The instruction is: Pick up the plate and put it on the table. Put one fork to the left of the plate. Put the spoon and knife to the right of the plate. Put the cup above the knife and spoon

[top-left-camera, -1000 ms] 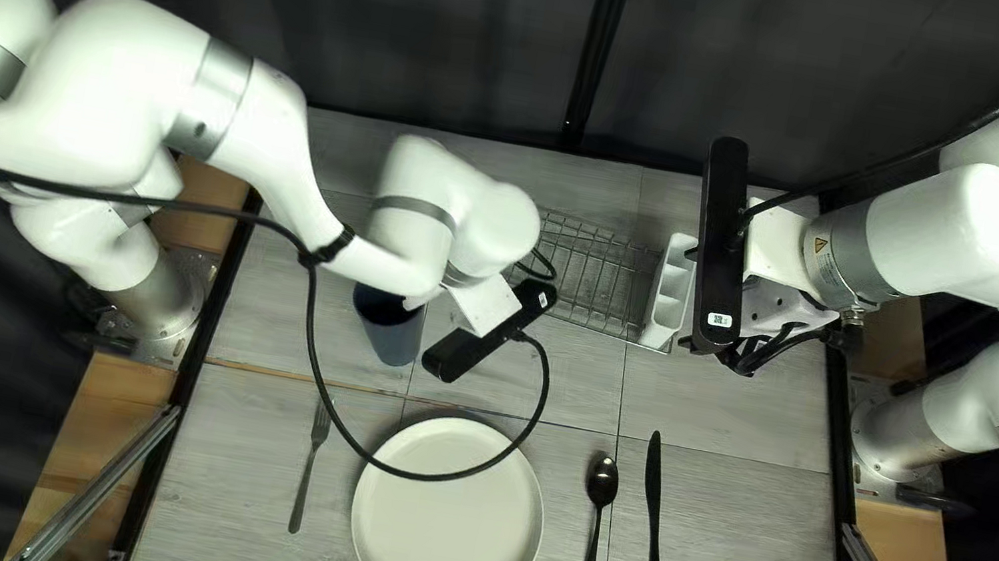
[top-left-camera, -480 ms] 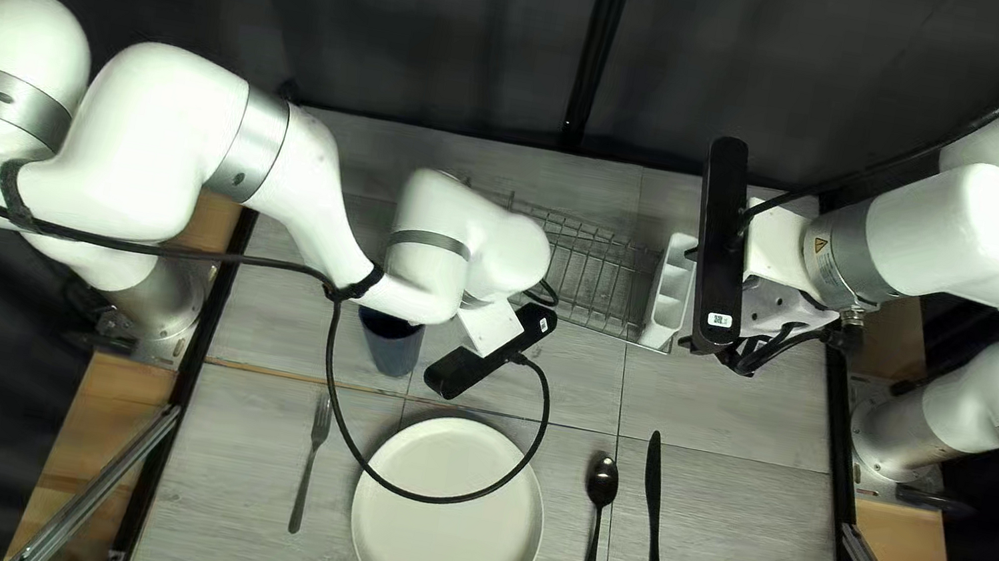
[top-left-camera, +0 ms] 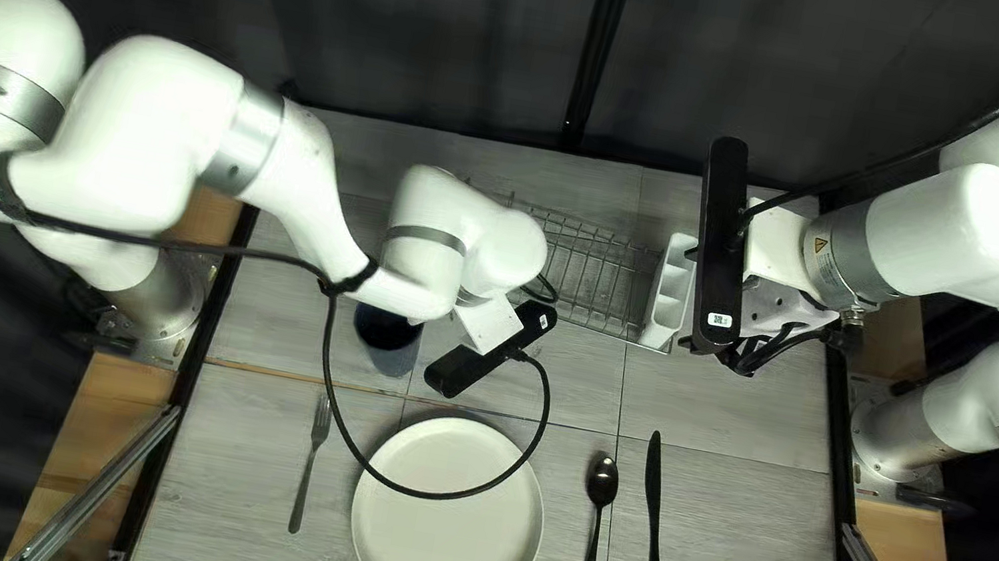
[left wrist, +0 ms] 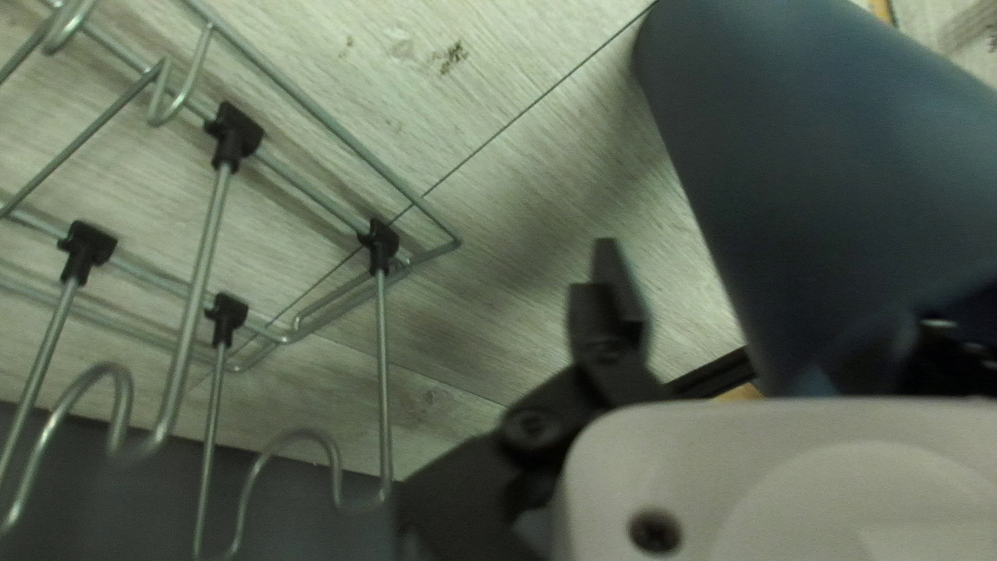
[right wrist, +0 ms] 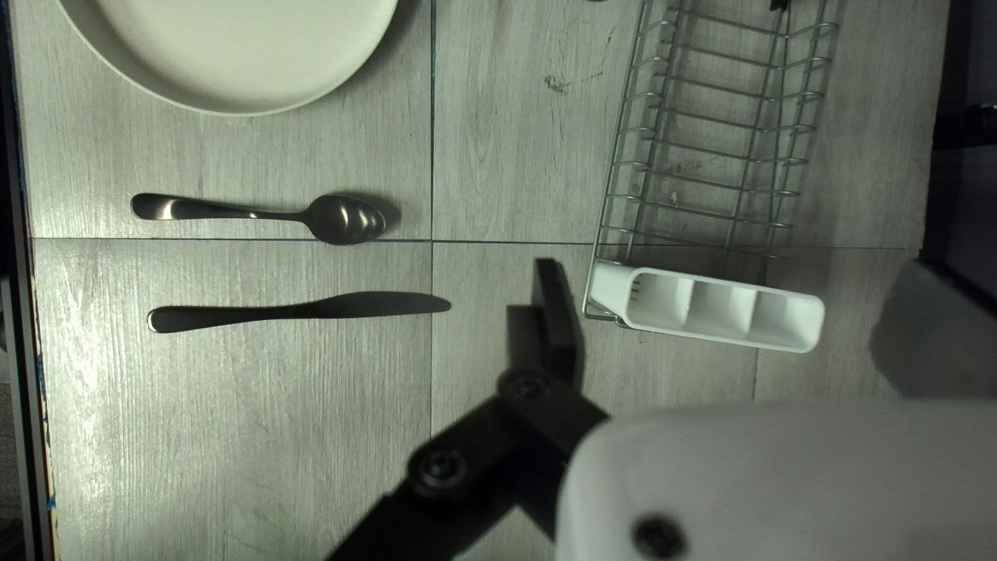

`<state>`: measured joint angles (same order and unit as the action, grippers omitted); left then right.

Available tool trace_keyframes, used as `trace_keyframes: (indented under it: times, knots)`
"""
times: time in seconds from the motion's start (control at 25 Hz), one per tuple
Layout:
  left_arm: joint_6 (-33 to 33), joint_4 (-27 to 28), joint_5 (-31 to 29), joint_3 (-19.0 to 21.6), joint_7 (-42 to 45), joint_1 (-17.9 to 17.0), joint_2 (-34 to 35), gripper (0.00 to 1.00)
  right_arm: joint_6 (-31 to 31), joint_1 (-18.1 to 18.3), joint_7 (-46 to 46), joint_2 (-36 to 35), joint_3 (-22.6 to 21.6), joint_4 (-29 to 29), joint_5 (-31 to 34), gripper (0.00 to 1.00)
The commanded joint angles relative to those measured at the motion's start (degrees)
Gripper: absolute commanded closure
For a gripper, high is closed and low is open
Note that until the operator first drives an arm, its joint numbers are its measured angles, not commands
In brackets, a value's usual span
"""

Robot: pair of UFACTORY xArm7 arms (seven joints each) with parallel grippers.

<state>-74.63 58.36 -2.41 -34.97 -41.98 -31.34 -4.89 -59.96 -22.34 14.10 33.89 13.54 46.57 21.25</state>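
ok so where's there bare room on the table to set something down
In the top left view: right of the knife, left of the fork, and between the spoon and the rack above it. It's crowded around the cup, with the left arm hanging over that area.

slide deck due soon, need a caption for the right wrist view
Plate, spoon and table knife in a row, near a wire dish rack with white cutlery holder
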Motion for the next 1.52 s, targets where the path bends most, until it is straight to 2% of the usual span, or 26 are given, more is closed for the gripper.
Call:
trace_keyframes:
  times: [0.04, 0.2, 0.4, 0.56, 0.84, 1.16, 1.32, 1.52]
  knots:
    - [-8.43, -1.73, -6.77, 2.4, 11.77, 0.45, 16.01, 0.0, 0.0, 0.0, 0.0, 0.0, 0.0, 0.0, 0.0, 0.0]
    - [-17.15, -3.75, -10.71, 7.53, 22.75, 5.11, 31.65, 0.0, 0.0, 0.0, 0.0, 0.0, 0.0, 0.0, 0.0, 0.0]
    - [-22.59, -5.32, -11.17, 12.73, 31.58, 9.77, 43.81, 0.0, 0.0, 0.0, 0.0, 0.0, 0.0, 0.0, 0.0, 0.0]
    - [-23.97, -7.48, -11.32, 15.66, 36.37, 12.5, 50.34, 0.0, 0.0, 0.0, 0.0, 0.0, 0.0, 0.0, 0.0, 0.0]
    - [-23.89, -7.71, -11.35, 15.82, 36.7, 12.68, 50.77, 0.0, 0.0, 0.0, 0.0, 0.0, 0.0, 0.0, 0.0, 0.0]
    - [-23.89, -7.71, -11.35, 15.82, 36.7, 12.68, 50.77, 0.0, 10.34, -3.36, -11.32, -16.91, 5.0, 5.84, -3.08, 0.0]
    - [-23.89, -7.71, -11.35, 15.82, 36.7, 12.68, 50.77, 0.0, 15.96, -3.55, -19.98, -27.35, 7.36, 9.84, -9.2, 0.0]
    - [-23.89, -7.71, -11.35, 15.82, 36.7, 12.68, 50.77, 0.0, 20.78, -1.26, -31.37, -39.56, 6.94, 16.22, -18.32, 0.0]
